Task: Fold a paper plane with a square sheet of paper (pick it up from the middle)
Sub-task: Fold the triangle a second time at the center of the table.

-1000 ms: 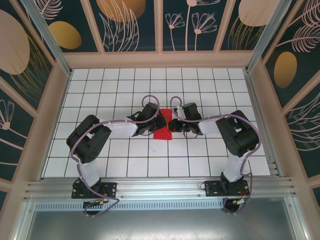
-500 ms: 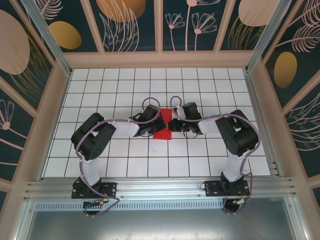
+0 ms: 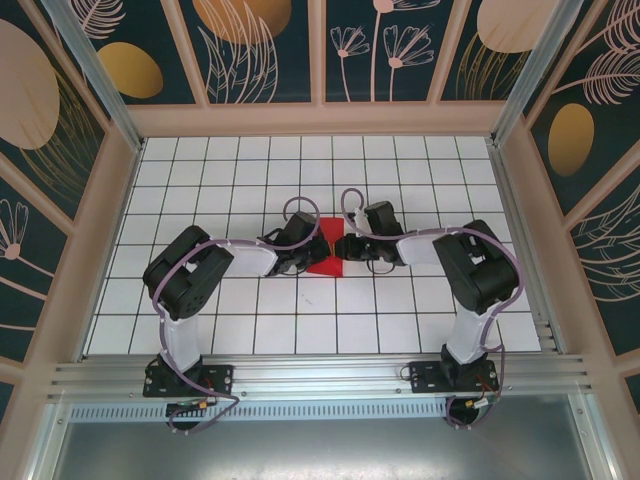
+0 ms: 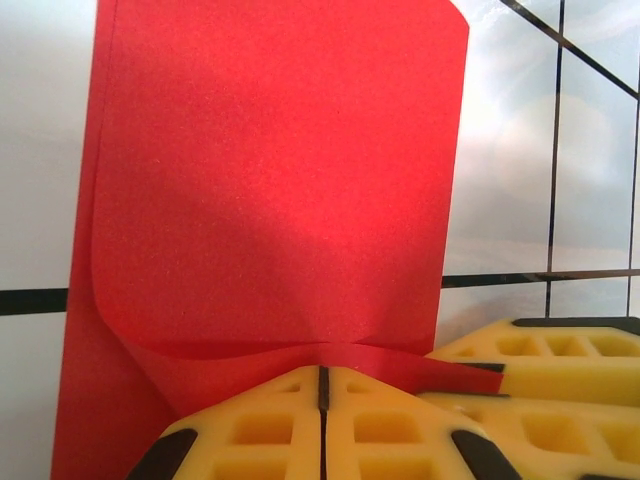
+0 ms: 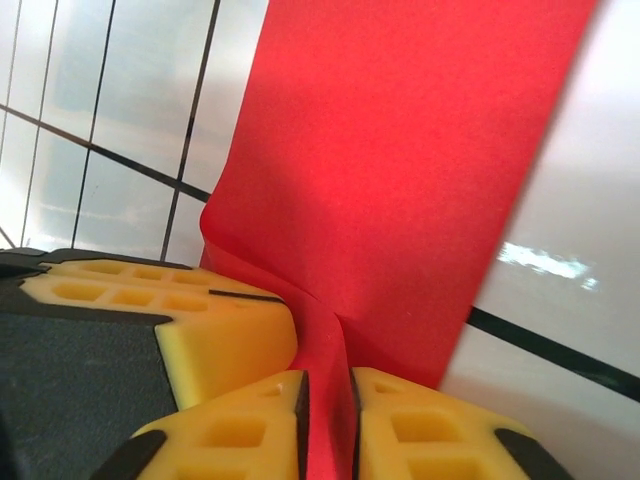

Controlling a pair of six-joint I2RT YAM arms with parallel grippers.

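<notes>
Enclosure of dark teal floral wall panels [image 3: 270, 50] in pale wood frames. The floor is a white tiled table with a black grid [image 3: 200, 200].

Both arms reach inward and meet near the table's centre. The square sheet of bright red paper [image 3: 324, 264] lies there on the tiles between the two grippers, partly hidden under them. In the left wrist view it reads as a tall panel with a second layer showing along one edge, so it is probably already doubled. The fold count is unclear.

Left gripper [image 4: 322, 385]: yellow pads [image 4: 250, 430] pressed together, with the near edge of the sheet drawn down into their seam. It is clenched on the paper.

Right gripper [image 5: 327, 400]: a raised ridge of the sheet runs between its yellow pads [image 5: 420, 420], which stand slightly apart around it. It is not grasping the paper.

Handling, as a judgement:
- The sheet is very light and limp, and it bows and curls wherever it is pulled.
- It creases permanently and could tear if the two grips pull against each other.
- It lies flush on the smooth tiles, so an edge is hard to get under. Pinching up a ridge in the middle gives the best hold.
- The matte surface should not slip much in the pads.

No brand, label or writing is readable.
</notes>
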